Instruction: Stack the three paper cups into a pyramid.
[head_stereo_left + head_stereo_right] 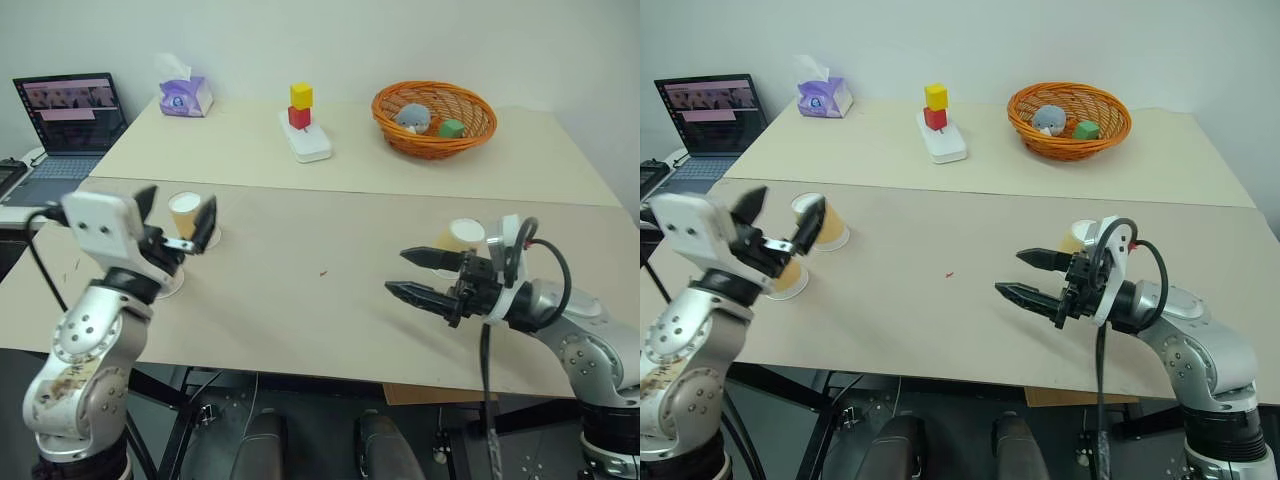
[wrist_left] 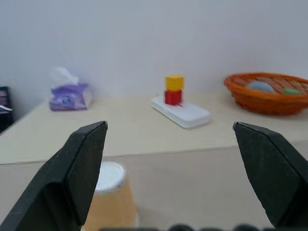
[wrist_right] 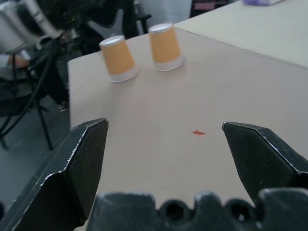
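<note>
The right wrist view showed what the head views hid behind the left arm: two paper cups standing upside down, side by side and apart, near the desk's left edge, one (image 3: 117, 58) closer to that edge and the other (image 3: 165, 46) just beside it. In the right eye view the farther of these cups (image 1: 826, 224) stood partly behind the left gripper's fingers, and the nearer one (image 1: 788, 278) peeked out low under the left hand. The left wrist view caught one cup (image 2: 109, 201) low between its own two fingers, below them and not touched. It also looked across to the back of the desk.

The third cup (image 1: 463, 236) stood toward the desk's right edge, just behind the right gripper (image 1: 417, 273) in the left eye view, apart from the fingers. No cup rested on another, so all three stood on the desk (image 1: 330, 300) surface.

The left gripper (image 1: 780, 222) hung above the two left cups with its fingers spread wide and empty. The right gripper pointed toward the desk's left edge, its fingers also spread wide, holding nothing. A small red fleck (image 3: 198, 132) lay on the desk between its fingers in the right wrist view.

At the desk's back edge stood a tissue box (image 1: 185, 97), a white block carrying a red and a yellow cube (image 1: 300, 107), and an orange wicker basket (image 1: 434, 118). A laptop (image 1: 66, 120) sat beyond the left edge.
</note>
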